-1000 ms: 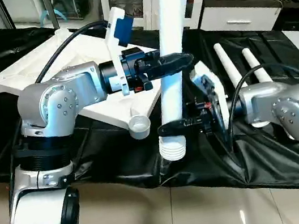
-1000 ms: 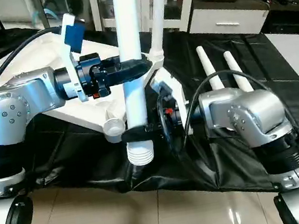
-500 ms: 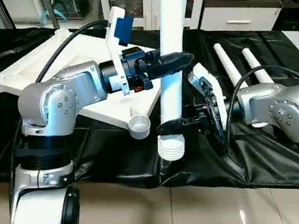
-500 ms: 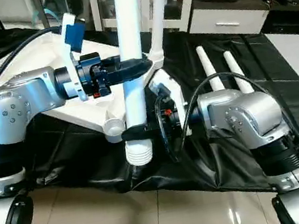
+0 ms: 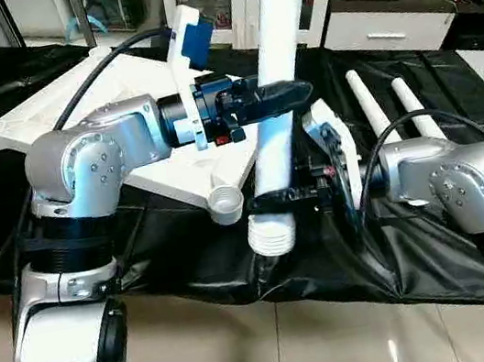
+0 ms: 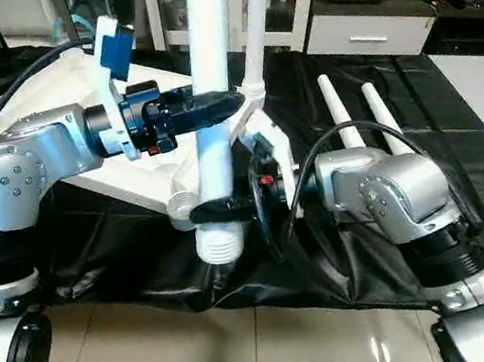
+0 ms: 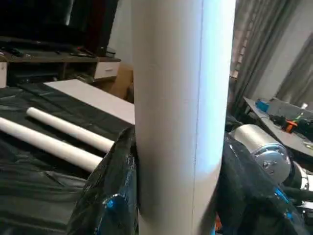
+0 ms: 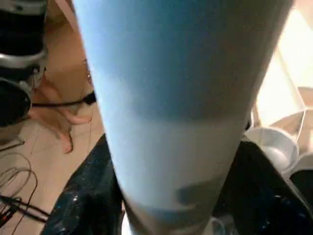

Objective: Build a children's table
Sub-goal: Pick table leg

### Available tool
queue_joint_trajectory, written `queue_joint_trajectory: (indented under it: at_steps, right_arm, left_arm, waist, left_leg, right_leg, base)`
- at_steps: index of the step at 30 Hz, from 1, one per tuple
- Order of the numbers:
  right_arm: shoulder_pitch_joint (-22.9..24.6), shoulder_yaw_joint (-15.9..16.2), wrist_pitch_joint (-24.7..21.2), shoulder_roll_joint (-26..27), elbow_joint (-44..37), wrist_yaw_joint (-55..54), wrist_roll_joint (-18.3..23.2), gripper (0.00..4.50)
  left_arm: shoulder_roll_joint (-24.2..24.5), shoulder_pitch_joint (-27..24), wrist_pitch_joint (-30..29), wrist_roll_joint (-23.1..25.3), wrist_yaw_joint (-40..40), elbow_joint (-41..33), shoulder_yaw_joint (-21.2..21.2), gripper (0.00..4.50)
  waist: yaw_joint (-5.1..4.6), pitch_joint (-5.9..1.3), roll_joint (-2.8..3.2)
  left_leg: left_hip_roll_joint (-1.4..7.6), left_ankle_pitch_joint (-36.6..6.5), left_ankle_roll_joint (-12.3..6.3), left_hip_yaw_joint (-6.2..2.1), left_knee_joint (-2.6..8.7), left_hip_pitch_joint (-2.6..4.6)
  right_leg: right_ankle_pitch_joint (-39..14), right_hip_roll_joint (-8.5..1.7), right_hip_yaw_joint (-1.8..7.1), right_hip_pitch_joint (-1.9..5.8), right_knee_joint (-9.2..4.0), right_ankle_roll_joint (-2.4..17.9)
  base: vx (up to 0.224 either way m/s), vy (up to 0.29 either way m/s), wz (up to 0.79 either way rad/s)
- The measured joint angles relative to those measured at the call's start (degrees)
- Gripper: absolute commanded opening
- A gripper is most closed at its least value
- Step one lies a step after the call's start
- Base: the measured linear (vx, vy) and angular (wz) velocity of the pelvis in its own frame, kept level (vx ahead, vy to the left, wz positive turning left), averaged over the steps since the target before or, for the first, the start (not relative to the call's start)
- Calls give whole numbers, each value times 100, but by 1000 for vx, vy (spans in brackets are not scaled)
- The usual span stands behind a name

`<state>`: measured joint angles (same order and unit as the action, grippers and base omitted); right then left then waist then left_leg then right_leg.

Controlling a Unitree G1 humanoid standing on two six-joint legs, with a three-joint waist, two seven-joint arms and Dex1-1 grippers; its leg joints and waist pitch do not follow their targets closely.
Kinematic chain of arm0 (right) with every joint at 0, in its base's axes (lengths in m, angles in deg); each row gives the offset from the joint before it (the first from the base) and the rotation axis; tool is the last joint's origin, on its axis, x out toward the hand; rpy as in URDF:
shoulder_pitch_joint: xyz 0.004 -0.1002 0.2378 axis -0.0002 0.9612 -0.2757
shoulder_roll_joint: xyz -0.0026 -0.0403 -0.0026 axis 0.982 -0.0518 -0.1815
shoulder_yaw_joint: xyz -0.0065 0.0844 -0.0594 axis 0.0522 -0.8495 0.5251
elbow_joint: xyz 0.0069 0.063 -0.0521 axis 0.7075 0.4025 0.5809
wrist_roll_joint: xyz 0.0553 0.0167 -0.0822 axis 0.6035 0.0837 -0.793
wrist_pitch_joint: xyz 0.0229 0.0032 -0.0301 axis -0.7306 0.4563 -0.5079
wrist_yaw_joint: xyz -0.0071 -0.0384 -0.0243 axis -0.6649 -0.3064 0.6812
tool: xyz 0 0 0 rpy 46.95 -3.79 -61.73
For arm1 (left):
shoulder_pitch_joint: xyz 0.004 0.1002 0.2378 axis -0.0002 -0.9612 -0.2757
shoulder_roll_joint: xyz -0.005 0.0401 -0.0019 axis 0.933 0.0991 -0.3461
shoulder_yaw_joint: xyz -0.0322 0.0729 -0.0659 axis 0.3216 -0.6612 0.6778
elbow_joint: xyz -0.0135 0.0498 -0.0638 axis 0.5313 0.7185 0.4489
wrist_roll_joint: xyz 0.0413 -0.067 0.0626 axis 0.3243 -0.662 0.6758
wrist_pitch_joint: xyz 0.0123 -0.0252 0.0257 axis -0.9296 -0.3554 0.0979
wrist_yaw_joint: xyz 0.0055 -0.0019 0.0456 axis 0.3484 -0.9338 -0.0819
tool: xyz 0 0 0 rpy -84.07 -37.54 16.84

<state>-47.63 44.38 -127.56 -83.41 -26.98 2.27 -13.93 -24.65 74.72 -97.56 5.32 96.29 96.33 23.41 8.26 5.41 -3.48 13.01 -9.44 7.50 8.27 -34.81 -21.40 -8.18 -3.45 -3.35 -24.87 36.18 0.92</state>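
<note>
While a white tapered leg (image 5: 275,92) stands nearly upright in front of me, I hold it in both grippers above the near part of the black sheet (image 5: 420,244) that covers the work surface. My left gripper (image 5: 279,97) pinches the tube from the left about halfway up its visible length, one black finger on each side, as the left wrist view confirms. My right gripper (image 5: 280,198) pinches it lower down, just above the ribbed, threaded end (image 5: 271,234), which hangs free over the sheet.

Just left of that end sits a round corner socket (image 5: 225,204) of the white table top (image 5: 71,103), which lies upside down on the sheet, stretching away to the far left behind my left forearm. A second leg (image 6: 256,16) already stands upright from the top's far right corner, directly behind the one I hold. Two more legs (image 5: 390,124) lie side by side on the sheet to the right, beyond my right forearm, well apart from the top.

A black cable (image 5: 99,75) arcs over the top from my left wrist, where a blue and white mount (image 5: 191,41) stands up. Another cable (image 5: 377,154) loops over my right forearm. Cabinets and a low white unit (image 5: 384,27) line the far side of the room.
</note>
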Motion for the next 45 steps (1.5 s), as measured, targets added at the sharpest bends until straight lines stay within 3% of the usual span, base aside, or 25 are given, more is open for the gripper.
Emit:
queue_joint_trajectory:
  at_steps: [5,12,18,20,26,32,36,40,45]
  right_arm:
    - [0,-3,15,-2,11,10,-4,276]
    - [5,-3,14,-9,-12,76,-2,206]
    - [9,-1,14,-14,-48,78,-14,190]
    - [10,-1,15,-13,-50,76,-25,188]
    - [100,-255,161,279,9,-657,-208,186]
    - [501,-885,468,241,145,-1627,-615,186]
    - [884,-927,888,167,54,-2080,-1134,186]
    - [1314,-972,2153,611,-424,-2857,-1792,186]
    - [2115,-1061,2300,1582,-1554,-3834,-1871,186]
  left_arm:
    - [4,0,14,7,13,0,-1,179]
    - [4,1,36,22,19,0,-3,179]
    - [0,4,40,24,18,0,-3,179]
    - [-8,5,44,29,13,6,-4,235]
    - [-78,-29,52,98,-259,100,126,292]
    - [-40,-1026,312,66,-434,-523,331,342]
    - [81,-1603,1439,985,-994,-587,305,358]
    - [-125,-2139,2309,1963,-2207,-923,316,358]
    - [-549,-3262,3291,2766,-3273,-1314,272,358]
  waist:
    - [1,0,0]
    - [2,0,1]
    - [1,0,1]
    - [2,0,1]
    - [-2,-2,4]
    - [16,-21,29]
    - [-15,-29,44]
    - [-47,-67,105]
    - [-130,-97,112]
  left_leg:
    - [0,0,0,-1,-1,-1]
    - [0,0,0,-2,-1,0]
    - [0,0,0,-2,-1,0]
    - [0,0,0,-2,-1,0]
    - [0,2,3,-2,-3,1]
    - [0,2,4,-2,-4,-3]
    - [1,2,4,-3,-2,0]
    - [1,2,4,-3,2,4]
    - [0,3,3,-1,16,0]
  right_leg:
    - [0,0,-1,0,0,0]
    - [2,0,-1,1,1,2]
    - [2,0,-1,1,1,3]
    - [3,0,-1,1,1,3]
    - [5,0,-1,1,3,2]
    - [1,-3,-2,2,0,-3]
    - [-10,1,-3,2,-3,-37]
    - [-11,0,-3,1,-4,-47]
    - [-24,-1,1,-1,-6,-65]
  base:
    - [0,0,0]
    - [0,0,0]
    - [0,0,0]
    - [0,0,0]
    - [0,0,0]
    - [0,0,0]
    - [0,0,0]
    - [0,0,0]
    - [0,0,0]
